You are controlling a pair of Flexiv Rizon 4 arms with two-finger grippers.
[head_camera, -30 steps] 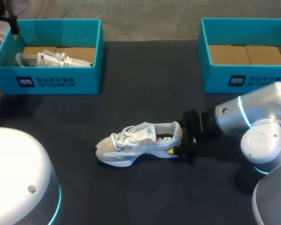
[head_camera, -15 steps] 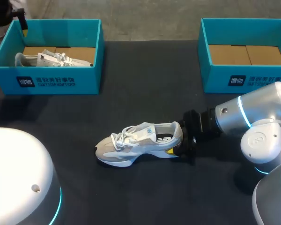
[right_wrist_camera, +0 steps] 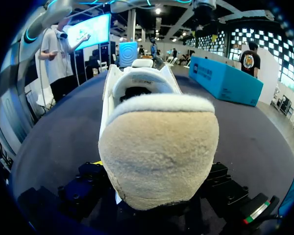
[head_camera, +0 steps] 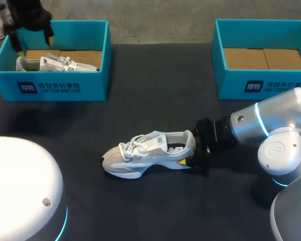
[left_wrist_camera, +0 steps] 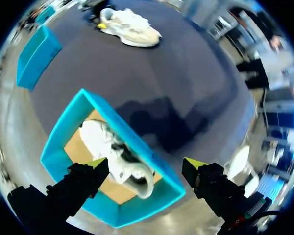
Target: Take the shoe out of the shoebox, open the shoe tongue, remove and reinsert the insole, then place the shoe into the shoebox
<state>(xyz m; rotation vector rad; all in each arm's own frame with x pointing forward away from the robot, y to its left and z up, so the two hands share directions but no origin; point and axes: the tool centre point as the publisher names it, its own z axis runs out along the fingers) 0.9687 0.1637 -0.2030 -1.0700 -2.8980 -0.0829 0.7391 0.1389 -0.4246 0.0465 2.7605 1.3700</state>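
Note:
A white and grey shoe (head_camera: 149,153) lies on its sole in the middle of the dark table, toe to the left. My right gripper (head_camera: 193,159) is shut on its heel; in the right wrist view the fuzzy heel (right_wrist_camera: 159,147) fills the gap between the black fingers (right_wrist_camera: 88,178). My left gripper (head_camera: 35,45) hangs open over the back left corner of the left teal shoebox (head_camera: 65,86). That box holds a second white shoe (head_camera: 55,63). From the left wrist, this shoe (left_wrist_camera: 112,154) shows below the open yellow-tipped fingers (left_wrist_camera: 95,165).
A second teal shoebox (head_camera: 263,83) stands at the back right with only its cardboard floor showing. The right arm's silver links (head_camera: 276,135) lie low over the table's right side. A white arm housing (head_camera: 20,191) fills the front left.
My left gripper has come in from the back left corner and now hangs over the left box. The right gripper and the shoe on the table have not moved.

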